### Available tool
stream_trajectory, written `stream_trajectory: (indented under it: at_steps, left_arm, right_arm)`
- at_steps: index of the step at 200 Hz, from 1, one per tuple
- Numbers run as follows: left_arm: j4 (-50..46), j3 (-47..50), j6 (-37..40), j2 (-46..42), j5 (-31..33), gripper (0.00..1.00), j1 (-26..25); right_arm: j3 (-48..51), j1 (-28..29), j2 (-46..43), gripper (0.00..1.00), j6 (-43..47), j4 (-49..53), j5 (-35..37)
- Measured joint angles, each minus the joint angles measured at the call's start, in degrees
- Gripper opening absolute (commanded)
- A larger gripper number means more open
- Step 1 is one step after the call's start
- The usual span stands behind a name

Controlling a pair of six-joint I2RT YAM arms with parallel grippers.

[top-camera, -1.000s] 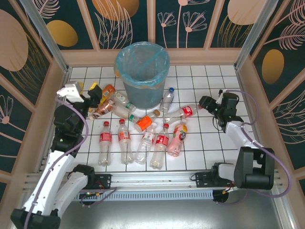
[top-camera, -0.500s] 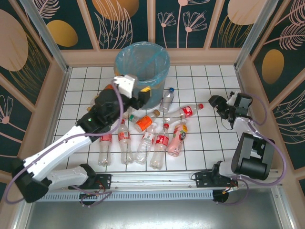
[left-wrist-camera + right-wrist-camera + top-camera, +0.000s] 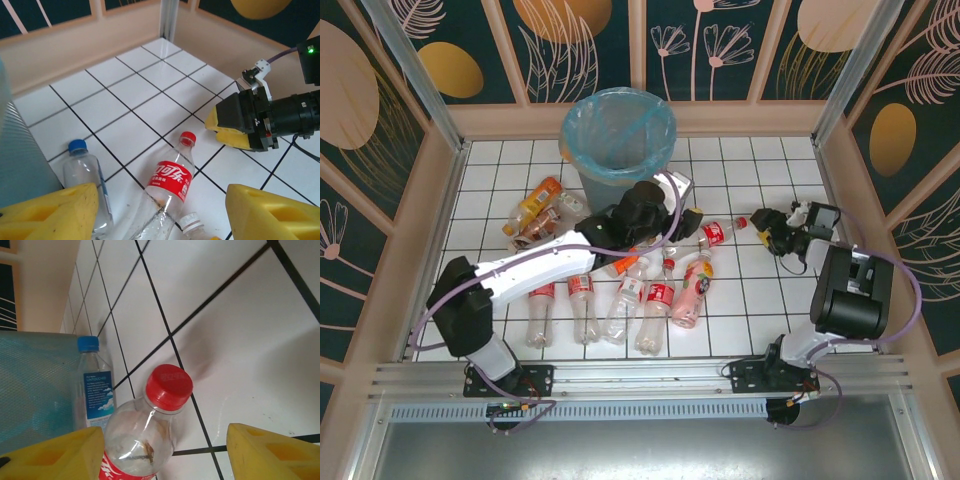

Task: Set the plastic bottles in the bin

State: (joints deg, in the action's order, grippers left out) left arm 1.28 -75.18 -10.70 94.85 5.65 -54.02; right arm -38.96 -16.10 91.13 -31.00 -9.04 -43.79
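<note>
A clear plastic bottle with a red label and red cap (image 3: 713, 233) (image 3: 172, 182) (image 3: 168, 386) lies right of the bin (image 3: 618, 150). My left gripper (image 3: 682, 212) (image 3: 161, 200) hangs over its body, open, with the yellow pads (image 3: 55, 215) well apart on either side. My right gripper (image 3: 767, 230) (image 3: 165, 445) is at the cap end, open, and the bottle's neck lies just ahead of its pads (image 3: 272, 452). A blue-capped clear bottle (image 3: 84, 172) (image 3: 95, 385) lies beside the bin wall (image 3: 30, 385).
Several more bottles lie in a row on the white tiles (image 3: 582, 295), with a pink one (image 3: 690, 290) at the right end. An orange bottle (image 3: 535, 200) and others sit left of the bin. Wooden walls (image 3: 430, 200) enclose the floor.
My left arm has swung from the left wall across the floor to the right side of the bin. My right gripper has drawn up to the red-capped bottle's cap and narrowed slightly.
</note>
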Motion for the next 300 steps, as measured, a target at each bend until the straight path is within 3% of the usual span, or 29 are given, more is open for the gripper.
stream_trajectory:
  at_steps: [71, 135, 233, 300]
  left_arm:
    - [-1.7, -3.2, -5.2, 11.0, -2.4, 0.68, 0.0]
    - [-2.6, -5.2, -6.6, 12.8, -2.9, 0.69, 0.0]
    - [-3.4, -6.6, -7.0, 15.3, -2.6, 0.7, 0.0]
    - [-5.0, -8.3, -7.0, 16.4, -2.2, 0.71, 0.0]
  right_arm:
    - [-1.9, 3.5, 6.7, 0.67, -1.2, -2.8, -3.1]
    - [-3.3, 4.2, 10.6, 0.65, -2.4, -5.6, -5.4]
    - [-5.4, 3.7, 15.8, 0.55, -5.2, -10.7, -10.6]
    - [-6.6, 3.7, 18.1, 0.4, -5.4, -12.2, -11.4]
